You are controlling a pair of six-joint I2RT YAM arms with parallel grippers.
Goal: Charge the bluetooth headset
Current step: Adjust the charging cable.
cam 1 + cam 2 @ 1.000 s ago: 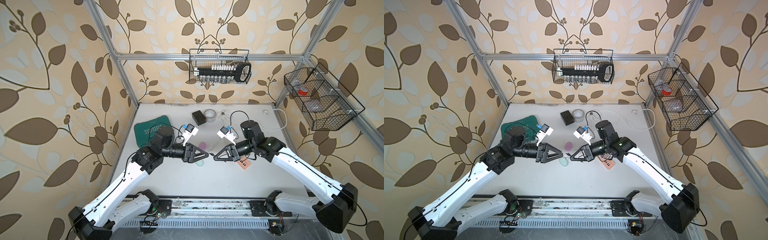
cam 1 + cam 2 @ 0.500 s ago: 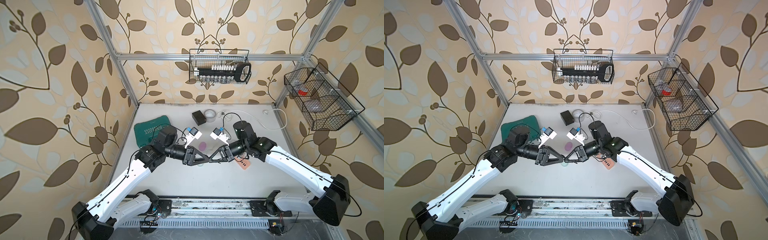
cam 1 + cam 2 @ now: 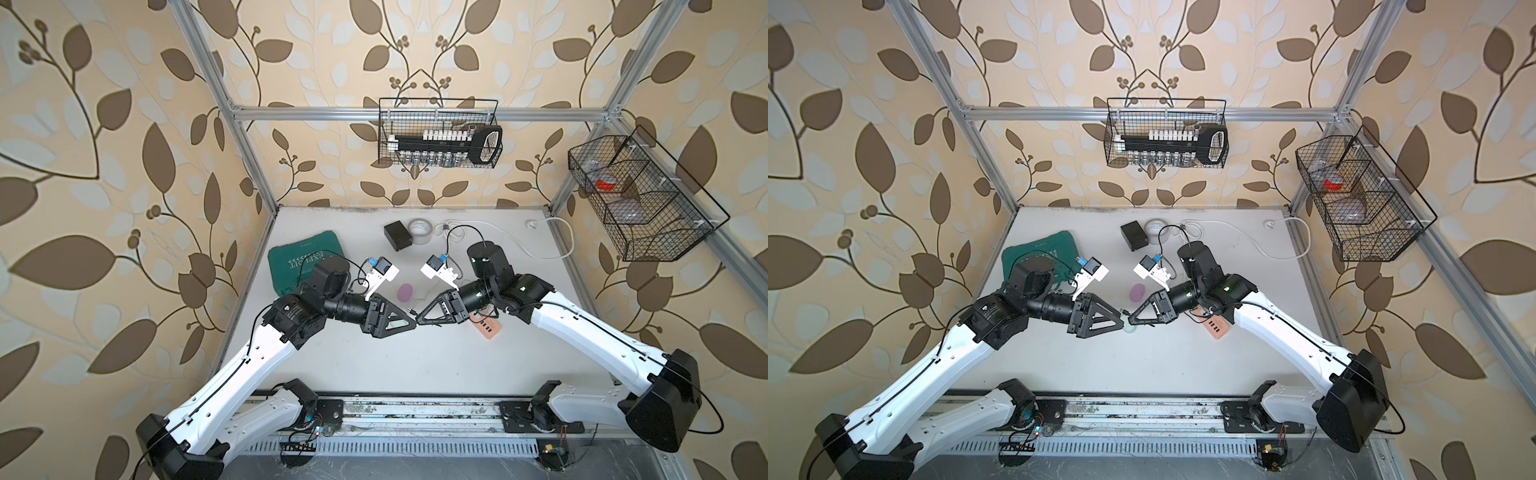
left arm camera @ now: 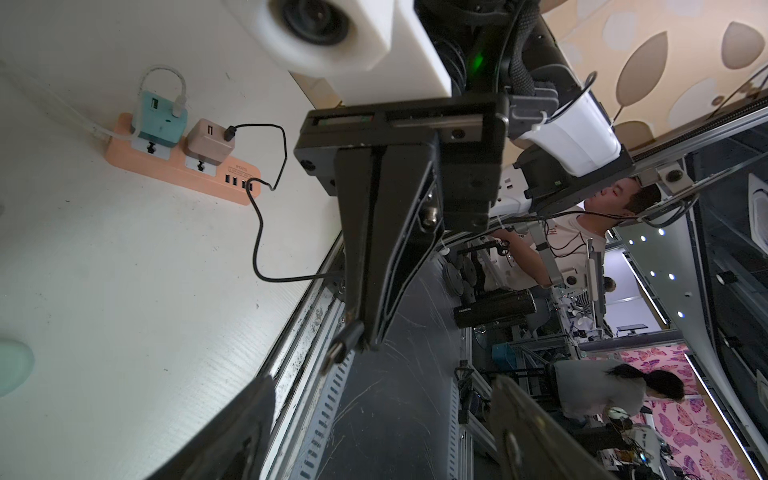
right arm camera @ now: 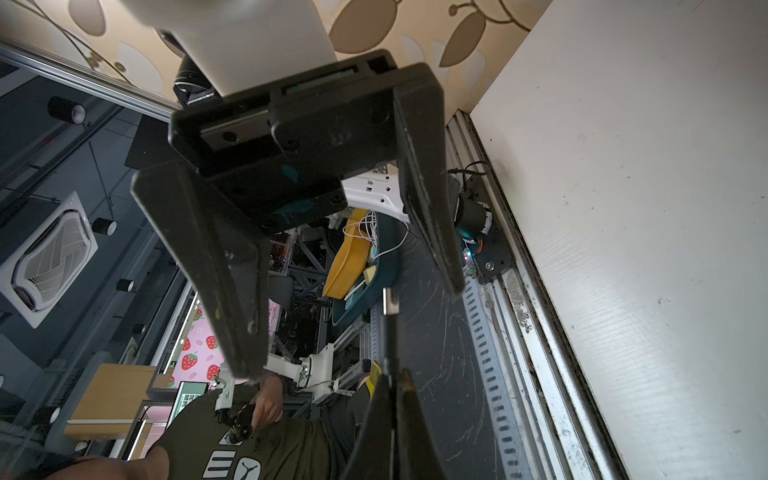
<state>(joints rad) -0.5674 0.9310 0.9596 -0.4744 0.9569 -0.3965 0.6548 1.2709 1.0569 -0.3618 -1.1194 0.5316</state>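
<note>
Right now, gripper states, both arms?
Left gripper: open, holding nothing.
Right gripper: shut on the charging plug.

White table [image 3: 415, 365], green pouch [image 3: 297, 259]; black box [image 3: 398, 235], tape roll [image 3: 420, 227]; purple oval case [image 3: 405, 292]; orange power strip [image 3: 487, 329]

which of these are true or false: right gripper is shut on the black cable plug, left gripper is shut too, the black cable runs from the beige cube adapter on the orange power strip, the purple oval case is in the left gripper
1. The right gripper is shut on the black cable plug. True.
2. The left gripper is shut too. False: its jaws stand wide open and hold nothing.
3. The black cable runs from the beige cube adapter on the orange power strip. True.
4. The purple oval case is in the left gripper. False: it lies on the white table, behind both grippers.
</note>
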